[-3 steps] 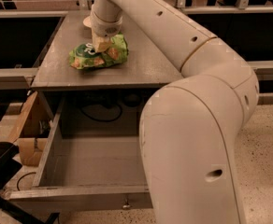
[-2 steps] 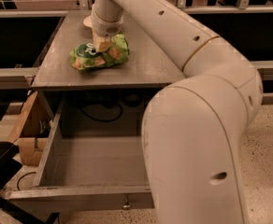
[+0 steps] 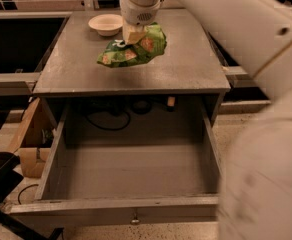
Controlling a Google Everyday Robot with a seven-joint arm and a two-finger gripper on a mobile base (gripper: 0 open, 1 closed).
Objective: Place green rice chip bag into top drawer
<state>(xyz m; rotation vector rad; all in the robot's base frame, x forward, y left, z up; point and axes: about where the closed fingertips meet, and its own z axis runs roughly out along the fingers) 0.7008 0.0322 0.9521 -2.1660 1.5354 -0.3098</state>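
Pinching green rice chip bag (image 3: 138, 51) top, hand (image 3: 132, 35) closed; bag hangs directly beneath.

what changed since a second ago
The end effector, clamped on the green rice chip bag, has lifted it slightly off the tabletop and carried it rightward. The arm has swung to the right of the foreground. The bowl and the open top drawer stayed put.

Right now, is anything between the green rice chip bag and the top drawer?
Nothing visible. The gripper holds the green rice chip bag over the tabletop; the top drawer is open below its front edge, a black cable and small items seen inside at the back. The cream bowl sits behind the bag.
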